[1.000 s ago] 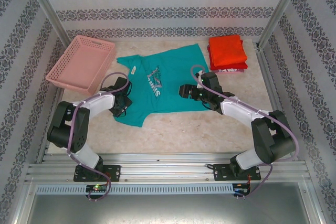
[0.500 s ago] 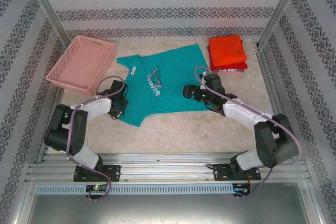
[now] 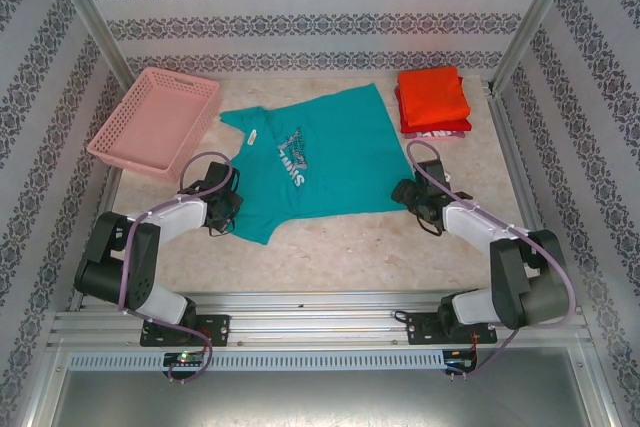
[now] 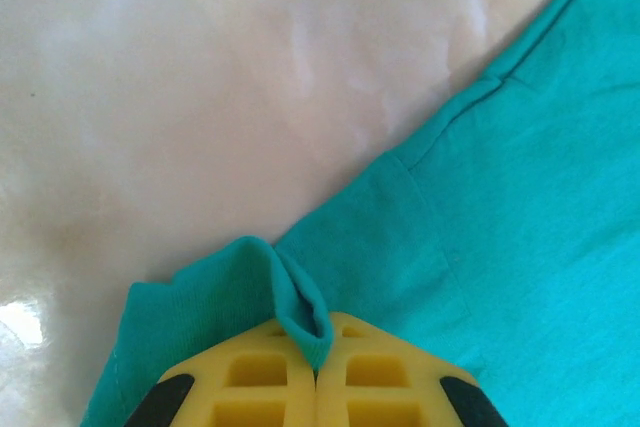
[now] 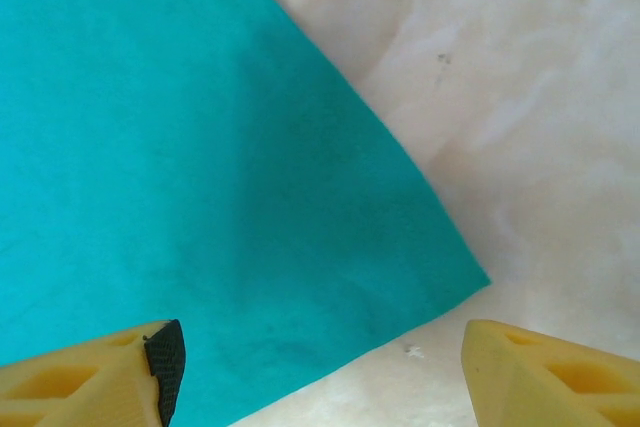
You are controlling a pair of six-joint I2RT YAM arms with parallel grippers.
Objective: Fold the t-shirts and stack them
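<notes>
Left gripper (image 4: 316, 347) pinches the sleeve of the flat teal cloth t-shirt (image 3: 320, 162). Right gripper (image 5: 320, 367), jaws spread, straddles its hem corner, likely to grab.

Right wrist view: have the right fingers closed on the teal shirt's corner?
No, the right fingers stand wide apart, the teal shirt lying flat between them.

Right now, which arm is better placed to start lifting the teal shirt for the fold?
Left. The left tool is shut on a pinched ridge of cloth at the edge of the teal t-shirt. The right tool is open, straddling the shirt's corner with nothing gripped yet.
</notes>
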